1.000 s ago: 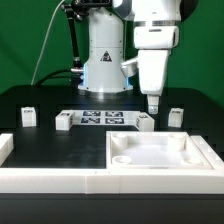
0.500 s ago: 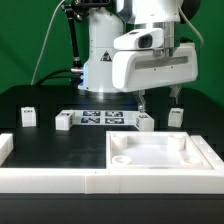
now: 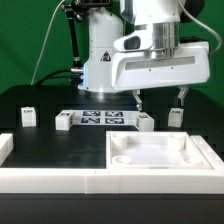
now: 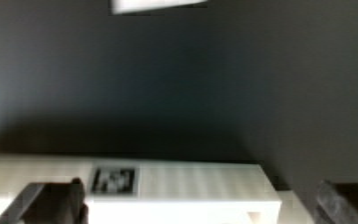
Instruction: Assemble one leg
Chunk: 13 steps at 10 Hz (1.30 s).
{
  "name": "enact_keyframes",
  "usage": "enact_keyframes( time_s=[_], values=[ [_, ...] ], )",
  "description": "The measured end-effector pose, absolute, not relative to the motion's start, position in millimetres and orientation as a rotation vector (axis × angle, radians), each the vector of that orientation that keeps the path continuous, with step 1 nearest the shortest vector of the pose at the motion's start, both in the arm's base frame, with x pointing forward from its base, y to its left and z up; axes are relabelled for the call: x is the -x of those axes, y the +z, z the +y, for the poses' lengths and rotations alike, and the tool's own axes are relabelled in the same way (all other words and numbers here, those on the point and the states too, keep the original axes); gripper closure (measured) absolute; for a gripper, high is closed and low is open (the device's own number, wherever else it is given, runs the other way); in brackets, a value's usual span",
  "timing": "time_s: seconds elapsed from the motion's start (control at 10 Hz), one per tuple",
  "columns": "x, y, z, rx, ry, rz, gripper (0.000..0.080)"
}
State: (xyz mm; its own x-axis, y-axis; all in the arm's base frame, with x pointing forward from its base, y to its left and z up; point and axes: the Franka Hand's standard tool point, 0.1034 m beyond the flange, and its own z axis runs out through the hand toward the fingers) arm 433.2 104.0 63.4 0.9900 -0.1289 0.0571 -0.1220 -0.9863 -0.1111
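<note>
gripper (image 3: 160,99) spread wide, empty | hanging over table (image 3: 40,100) near leg (image 3: 145,122), not touching | wrist view: tagged white part (image 4: 176,185) beyond fingers (image 4: 51,200), identity unclear

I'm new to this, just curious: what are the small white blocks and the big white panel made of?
The legs look like matte white plastic, possibly 3D-printed: dull, even, no shine. Their tags seem to be printed paper. The panel looks alike, with moulded round sockets.

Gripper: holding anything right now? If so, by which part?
Nothing held. The gripper is open, jaws wide apart with nothing clamped between them.
</note>
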Motion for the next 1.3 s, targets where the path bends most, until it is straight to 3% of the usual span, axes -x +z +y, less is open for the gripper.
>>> enact_keyframes(
  time_s=[0.3, 0.7, 0.9, 1.3],
  values=[
    [-418, 64.2, 123, 2.957, -0.051, 0.568, 0.015],
    [-418, 62.6, 121, 2.962, -0.048, 0.55, 0.015],
    [-395, 54.8, 134, 2.967, -0.019, 0.543, 0.015],
    [-378, 49.2, 135, 2.938, 0.404, 0.448, 0.015]
  ],
)
